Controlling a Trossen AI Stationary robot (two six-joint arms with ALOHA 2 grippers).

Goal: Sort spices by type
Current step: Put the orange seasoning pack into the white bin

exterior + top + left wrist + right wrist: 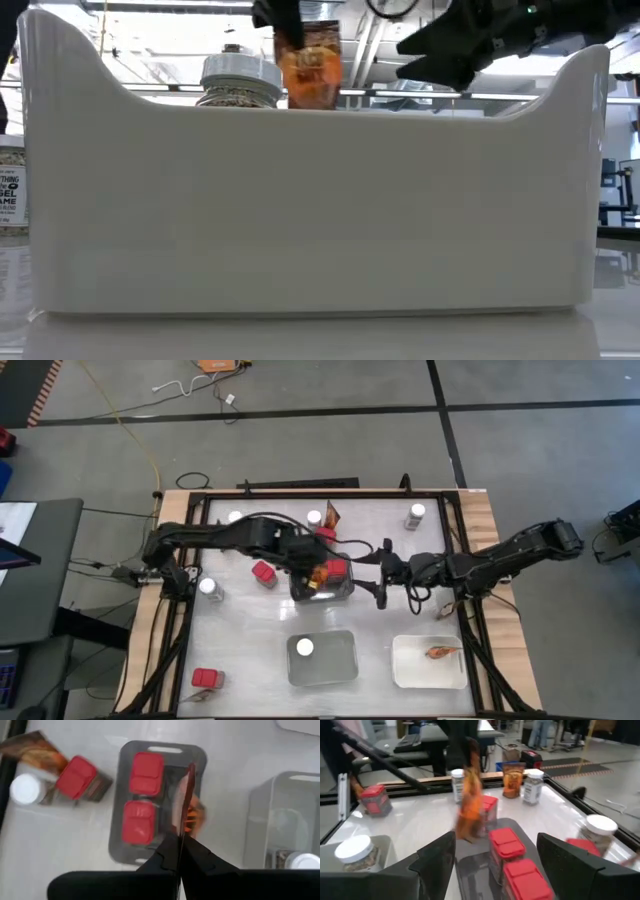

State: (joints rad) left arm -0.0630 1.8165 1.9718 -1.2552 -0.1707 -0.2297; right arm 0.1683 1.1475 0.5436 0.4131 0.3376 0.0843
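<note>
Left pincer (179,851), clamped on an orange packet (186,805) over the grey tray, should carry it clear; right pincer (495,855) gapes empty.

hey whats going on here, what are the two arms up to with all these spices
The left gripper is pinching a flat orange packet edge-on and holding it over the grey tray mid-table, which has two red containers in it. The right gripper is open and waits right beside that tray, empty. In the near trays, one holds a white-lidded jar and the white one holds a packet. More jars, red containers and a packet lie loose on the table.
</note>
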